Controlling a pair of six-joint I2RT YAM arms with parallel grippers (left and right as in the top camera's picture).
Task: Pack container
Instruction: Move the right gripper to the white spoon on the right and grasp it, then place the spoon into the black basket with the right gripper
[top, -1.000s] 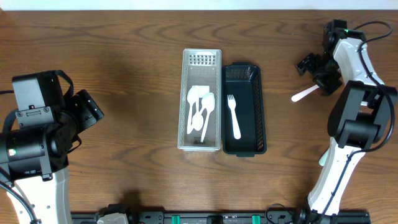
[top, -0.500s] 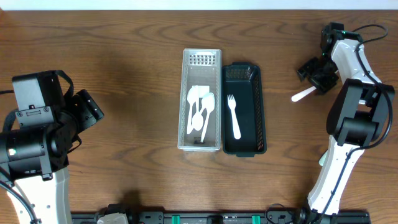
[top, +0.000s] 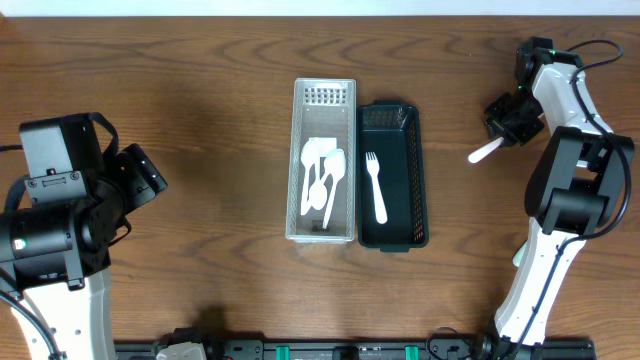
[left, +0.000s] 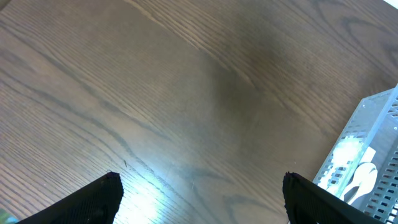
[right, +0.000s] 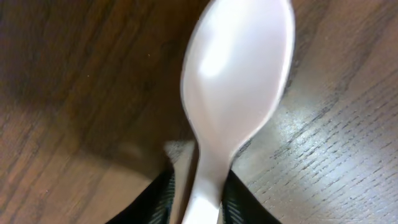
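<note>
A white spoon (top: 487, 151) lies on the wood at the far right, seen bowl-first and large in the right wrist view (right: 236, 74). My right gripper (top: 508, 137) (right: 198, 199) is closing around its handle, one black finger on each side. A clear perforated container (top: 325, 100) in the middle holds white spoons (top: 322, 175). The black basket (top: 415, 180) beside it holds a white fork (top: 376, 185). My left gripper (top: 150, 175) (left: 202, 199) hangs open over bare wood at the left, nothing between its fingers.
In the left wrist view the corner of the clear container (left: 373, 143) shows at the right edge. The right arm's base and links (top: 560, 220) stand along the right side of the table.
The right gripper's fingers have closed most of the way from wide open around the spoon handle. The left arm and both containers have not moved.
</note>
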